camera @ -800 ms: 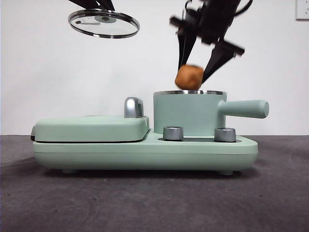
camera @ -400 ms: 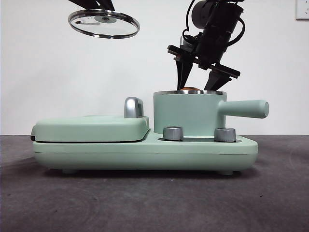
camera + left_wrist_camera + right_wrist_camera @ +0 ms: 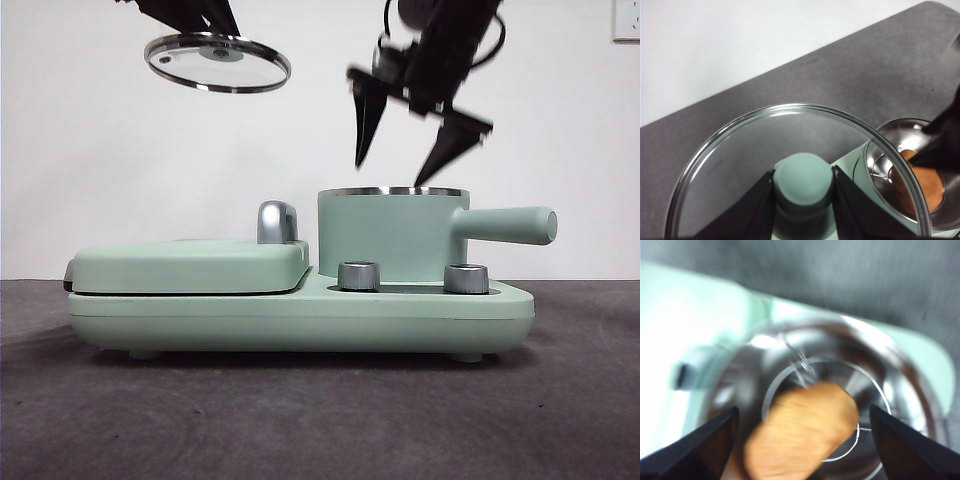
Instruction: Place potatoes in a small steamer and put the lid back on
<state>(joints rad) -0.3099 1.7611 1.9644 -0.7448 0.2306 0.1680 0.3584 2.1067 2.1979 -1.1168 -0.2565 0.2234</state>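
The orange-brown potato (image 3: 802,432) lies inside the mint-green steamer pot (image 3: 392,235), on its steel bottom; it also shows in the left wrist view (image 3: 920,186). From the front the pot's wall hides it. My right gripper (image 3: 405,160) is open and empty, just above the pot's rim. My left gripper (image 3: 803,192) is shut on the green knob of the glass lid (image 3: 217,62), held high and tilted above the flat grill cover, left of the pot.
The pot stands on a mint-green cooker base (image 3: 300,310) with two steel knobs (image 3: 359,276). A flat hinged grill plate (image 3: 190,265) with a chrome handle (image 3: 276,222) fills its left half. The pot's side handle (image 3: 510,225) points right.
The right gripper lowered the potato into the pot, let it go and rose with its jaws open. The lid in the left gripper tilted slightly.
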